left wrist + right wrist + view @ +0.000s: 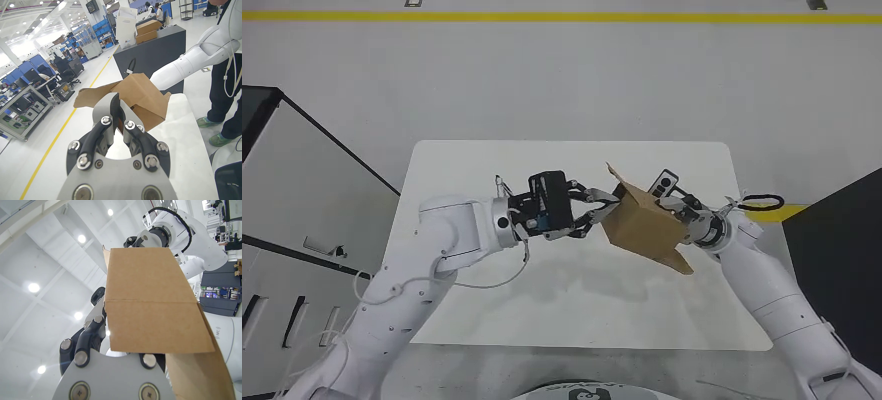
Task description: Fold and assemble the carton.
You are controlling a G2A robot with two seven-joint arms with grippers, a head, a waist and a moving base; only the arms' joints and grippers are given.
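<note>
We see the open carton tilted above the worktop, left pincer clenched on a flap, right pincer at its opposite end, grip we cannot judge

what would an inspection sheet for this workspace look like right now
surface: white table
job's things: carton, brown, partly folded, flaps open, tilted between the two arms
clutter: nothing seen
claws: left claw shut on a carton flap; right claw shut on the carton's opposite edge
cables: white cable looping off the left arm; black cable loop at the table's edge by the right arm
surroundings: dark cabinet beside the table; yellow floor line
</note>
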